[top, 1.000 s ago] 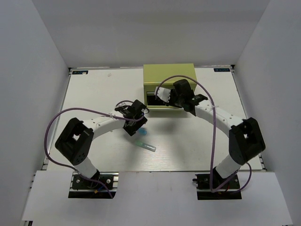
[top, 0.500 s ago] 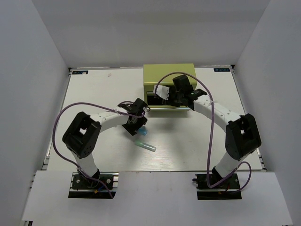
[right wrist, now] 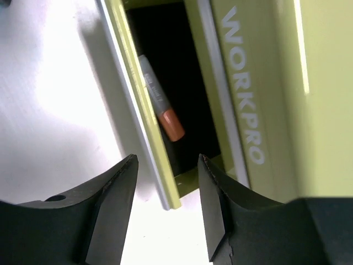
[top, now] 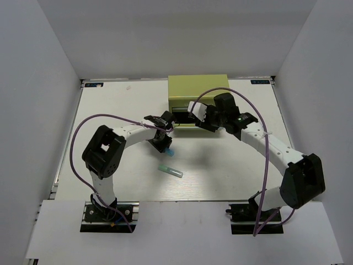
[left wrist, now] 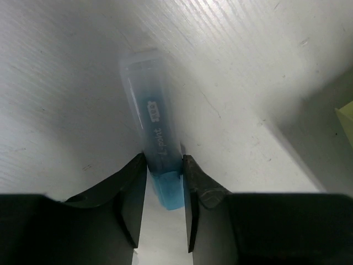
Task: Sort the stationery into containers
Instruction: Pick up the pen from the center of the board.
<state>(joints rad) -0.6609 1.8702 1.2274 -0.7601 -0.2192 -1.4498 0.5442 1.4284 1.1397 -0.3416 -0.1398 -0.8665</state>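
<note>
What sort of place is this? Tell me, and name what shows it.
Probably a lab robot test booth: plain white walls box in a white table, two arms are bolted at its near edge, and a yellow-green toolbox and a blue-ended pen serve as props.

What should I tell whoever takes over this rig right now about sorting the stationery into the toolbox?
Left gripper: shut on the blue-ended pen, which lies on the table.
Right gripper: open, holding nothing, at the front edge of the open drawer of the toolbox.
Done: the orange-ended pen lies inside that drawer.
Left: put the blue-ended pen in, then the green-ended pen, which lies loose on the table in front of the toolbox. No other pen is visible in any view.
</note>
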